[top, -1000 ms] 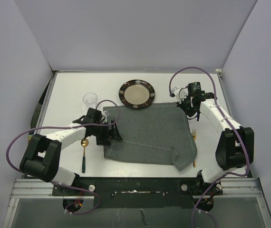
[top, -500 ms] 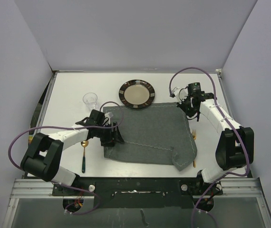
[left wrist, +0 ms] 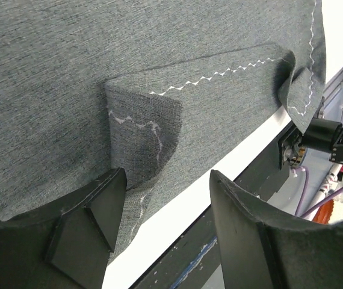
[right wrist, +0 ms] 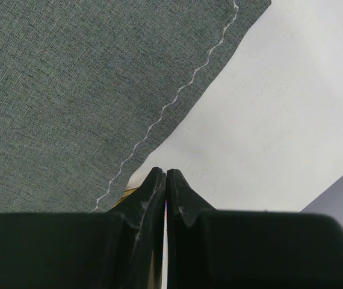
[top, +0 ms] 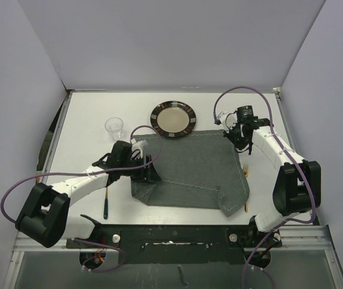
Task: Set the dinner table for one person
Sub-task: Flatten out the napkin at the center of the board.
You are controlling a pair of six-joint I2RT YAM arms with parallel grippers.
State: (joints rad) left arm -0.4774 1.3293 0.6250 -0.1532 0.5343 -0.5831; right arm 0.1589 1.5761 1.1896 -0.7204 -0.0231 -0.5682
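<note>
The dinner table (top: 87, 114) is a plain white top. A dark grey stitched placemat (top: 189, 165) lies in its middle, its near right corner folded over. My left gripper (top: 150, 176) sits at the mat's left edge, low over it. In the left wrist view my left gripper (left wrist: 166, 174) is open; one finger (left wrist: 87, 223) hangs over the mat's edge, where a corner (left wrist: 144, 129) is turned over. My right gripper (top: 244, 146) is by the mat's far right corner. In the right wrist view my right gripper (right wrist: 166, 173) is shut over bare table (right wrist: 268, 120), with nothing held.
A dark-rimmed plate (top: 173, 118) lies beyond the mat and a clear glass (top: 114, 126) stands at the far left. A spoon (top: 106, 201) lies left of the mat, partly under my left arm. A gold fork (top: 245, 180) lies along the mat's right edge.
My left arm has risen a little and shifted slightly inward over the mat, its jaws have narrowed, and the mat's near left corner has shifted. The right arm has not moved.
</note>
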